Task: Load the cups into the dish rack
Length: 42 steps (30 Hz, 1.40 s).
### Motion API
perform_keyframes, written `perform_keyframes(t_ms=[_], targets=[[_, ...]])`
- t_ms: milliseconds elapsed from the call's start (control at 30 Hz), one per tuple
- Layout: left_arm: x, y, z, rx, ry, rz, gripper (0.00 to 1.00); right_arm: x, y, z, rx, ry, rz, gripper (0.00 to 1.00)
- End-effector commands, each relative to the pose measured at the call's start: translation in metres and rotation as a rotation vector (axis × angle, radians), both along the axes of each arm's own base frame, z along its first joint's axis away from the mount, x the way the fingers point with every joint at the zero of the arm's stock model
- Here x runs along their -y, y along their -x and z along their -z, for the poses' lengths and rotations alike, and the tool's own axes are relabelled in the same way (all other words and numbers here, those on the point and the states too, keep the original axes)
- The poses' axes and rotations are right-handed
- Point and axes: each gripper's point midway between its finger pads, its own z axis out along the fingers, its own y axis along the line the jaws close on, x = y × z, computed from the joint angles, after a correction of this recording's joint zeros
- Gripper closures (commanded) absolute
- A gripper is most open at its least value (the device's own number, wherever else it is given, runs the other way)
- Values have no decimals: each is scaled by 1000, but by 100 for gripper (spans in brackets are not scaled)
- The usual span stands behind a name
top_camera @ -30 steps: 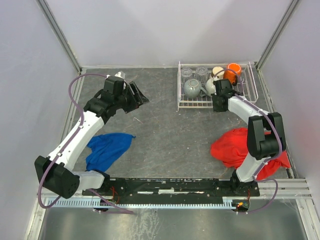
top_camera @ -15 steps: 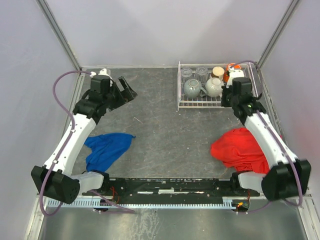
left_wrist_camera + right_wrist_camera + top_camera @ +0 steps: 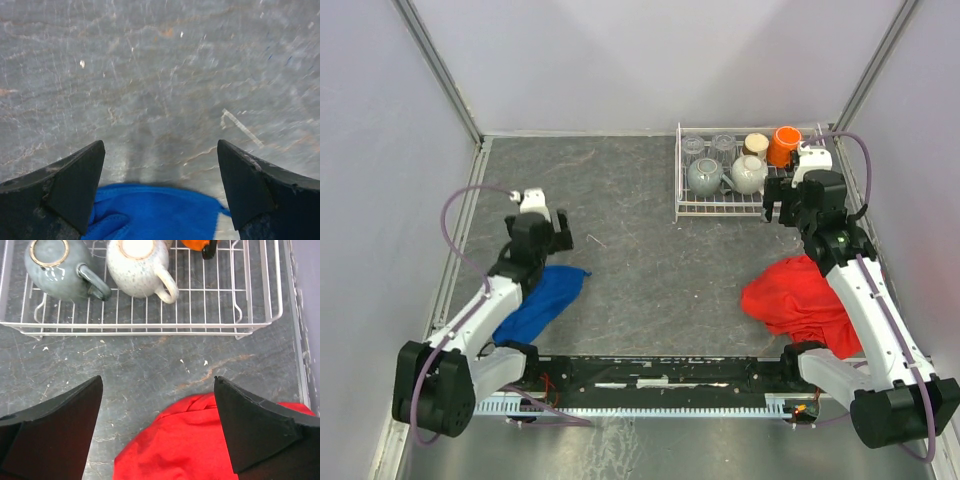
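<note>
Both arms had pulled back: the left gripper [image 3: 160, 150] hung wide open and empty over the blue cloth [image 3: 535, 305], the right gripper [image 3: 159, 385] open and empty above the red cloth [image 3: 800, 300], near the rack [image 3: 720, 212]. Inside it stood all 6: 2 glasses [image 3: 693, 146], tan cup [image 3: 756, 144], orange mug [image 3: 782, 146], grey-green mug [image 3: 703, 176], cream mug [image 3: 748, 174].

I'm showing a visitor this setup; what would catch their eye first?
The bright red crumpled cloth at the near right of the grey table stands out most, with a blue crumpled cloth opposite at the near left. Next comes the white wire dish rack at the far right, holding the cups, its orange mug in the back row.
</note>
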Motion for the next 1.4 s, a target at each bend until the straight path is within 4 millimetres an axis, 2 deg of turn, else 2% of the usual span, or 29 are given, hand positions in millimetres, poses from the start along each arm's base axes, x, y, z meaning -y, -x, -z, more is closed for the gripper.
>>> perform_keyframes(t_ms=[0, 100, 167, 300, 367, 433, 567, 633, 700, 767, 867, 967, 1033, 1233, 1367], targets=[[-20, -19, -40, 409, -138, -3, 1, 15, 10, 0, -29, 37, 59, 0], [-27, -19, -10, 386, -143, 5, 1, 17, 15, 11, -82, 12, 73, 0], [-25, -21, 8, 370, -111, 28, 1, 19, 17, 19, -103, -18, 76, 0], [-18, -27, 28, 389, -73, 65, 1, 29, 21, 34, -134, -37, 120, 0], [-21, -30, 31, 380, -105, 72, 1, 42, 23, 43, -137, -16, 181, 0], [-24, -35, 23, 416, -151, 74, 1, 49, 25, 52, -155, 19, 205, 0], [-34, -36, 28, 436, -135, 42, 1, 37, 17, 69, -159, 43, 80, 0], [-37, -28, 31, 479, -130, 26, 1, 24, 11, 79, -130, 70, -56, 1], [-40, -18, 27, 548, -123, 7, 1, 17, 7, 86, -78, 61, -112, 0], [-35, -12, 28, 562, -126, 44, 1, 14, -1, 90, 14, 62, -142, 0], [-29, -12, 29, 551, -133, 87, 1, 18, -6, 111, 121, 49, -125, 0], [-30, -20, 32, 521, -133, 80, 1, 23, -7, 142, 132, -16, -87, 0], [-30, -22, 35, 503, -133, 80, 1, 24, -12, 152, 147, -31, -80, 0], [-31, -22, 35, 506, -131, 72, 1, 34, -38, 149, 237, -11, -50, 1], [-33, -26, 37, 490, -130, 59, 1, 41, -53, 153, 229, -77, 6, 0]])
